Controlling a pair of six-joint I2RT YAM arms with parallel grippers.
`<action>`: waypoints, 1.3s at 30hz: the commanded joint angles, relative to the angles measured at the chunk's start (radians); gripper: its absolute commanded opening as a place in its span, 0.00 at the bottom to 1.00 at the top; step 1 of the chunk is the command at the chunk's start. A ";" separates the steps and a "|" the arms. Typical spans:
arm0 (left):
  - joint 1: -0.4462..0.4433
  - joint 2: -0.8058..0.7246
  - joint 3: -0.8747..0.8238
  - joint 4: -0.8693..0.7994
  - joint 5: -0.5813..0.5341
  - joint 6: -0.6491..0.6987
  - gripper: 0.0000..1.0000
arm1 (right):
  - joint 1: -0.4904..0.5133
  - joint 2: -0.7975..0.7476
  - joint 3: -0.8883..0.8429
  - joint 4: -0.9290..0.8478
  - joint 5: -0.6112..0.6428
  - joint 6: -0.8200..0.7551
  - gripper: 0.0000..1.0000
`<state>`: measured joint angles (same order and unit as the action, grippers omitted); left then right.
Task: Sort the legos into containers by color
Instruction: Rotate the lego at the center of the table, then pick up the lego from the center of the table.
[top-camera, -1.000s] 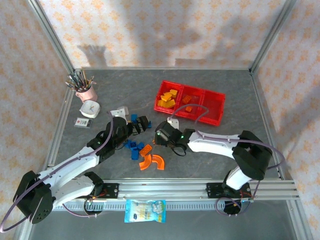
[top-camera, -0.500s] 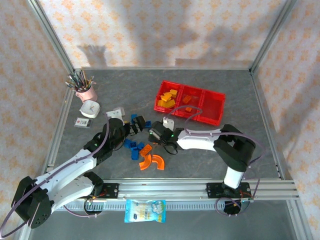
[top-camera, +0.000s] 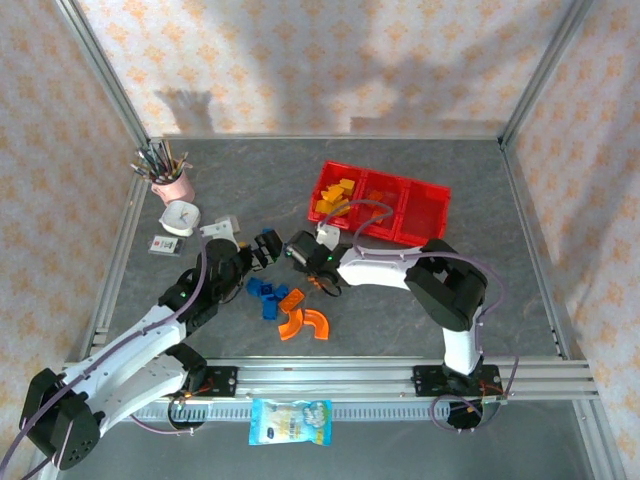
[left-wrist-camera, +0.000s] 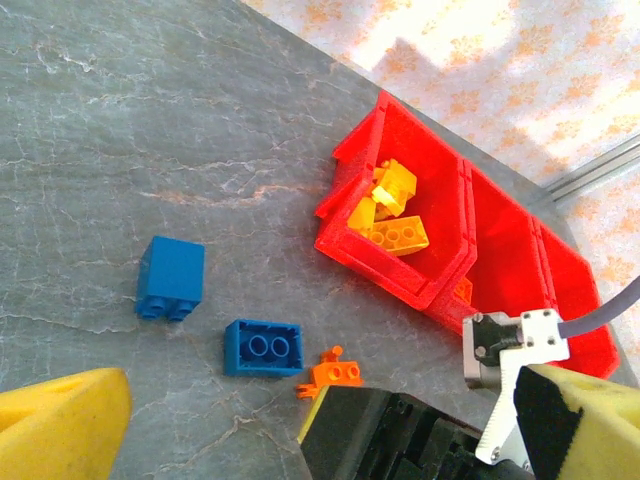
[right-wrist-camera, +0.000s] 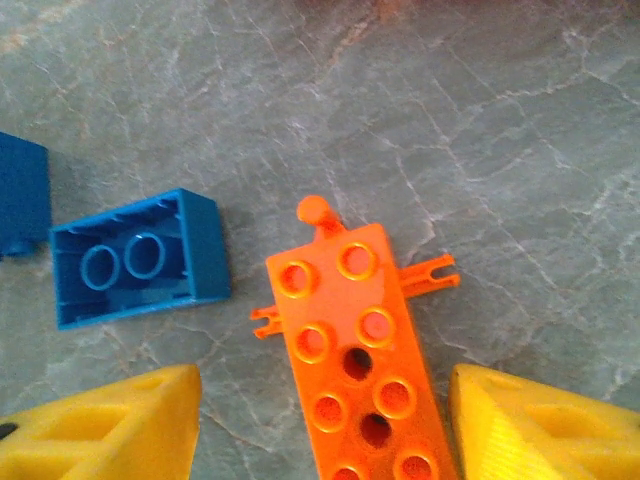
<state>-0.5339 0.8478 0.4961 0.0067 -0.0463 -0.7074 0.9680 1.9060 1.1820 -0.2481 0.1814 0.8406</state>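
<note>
**Right arm stretches left over an orange plate.** The right gripper (right-wrist-camera: 322, 405) hangs low over the grey table (top-camera: 470, 180), left of the red tray (top-camera: 432, 215). Its yellow fingers (right-wrist-camera: 105, 425) are apart on either side of a long orange plate (right-wrist-camera: 350, 340) that lies flat, studs up. A gap shows at the left finger; whether the right one touches the plate cannot be told. A blue brick (right-wrist-camera: 138, 258) lies just left of the plate.

Compared with a second ago, the right arm has stretched farther left across the table, its elbow swinging in with it. The left gripper (left-wrist-camera: 327, 385) has backed away to the left, and the two heads now sit close together. The left gripper's fingers (left-wrist-camera: 60, 435) stand wide apart, holding nothing.

The other bricks have not shifted. Yellow bricks (top-camera: 335, 197) lie in the tray's left compartment and orange ones (top-camera: 377, 196) in the middle. A cluster of blue bricks (top-camera: 262, 290), an orange brick (top-camera: 291, 298) and two orange arcs (top-camera: 305, 323) remain loose on the near side of the grippers. A pink pen cup (top-camera: 176, 186) stands at the far left.
</note>
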 joint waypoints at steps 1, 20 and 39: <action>0.011 -0.021 -0.011 -0.024 -0.026 -0.014 0.99 | 0.006 -0.010 -0.010 -0.088 0.039 -0.029 0.62; 0.011 -0.042 -0.024 -0.022 -0.023 -0.027 0.99 | -0.010 0.091 0.089 -0.164 -0.031 -0.230 0.45; 0.012 -0.046 0.014 -0.042 -0.007 -0.030 0.99 | -0.072 -0.144 -0.001 -0.166 -0.007 -0.250 0.27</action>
<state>-0.5335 0.8173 0.4816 -0.0093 -0.0536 -0.7326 0.9241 1.8603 1.2060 -0.4225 0.1341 0.5968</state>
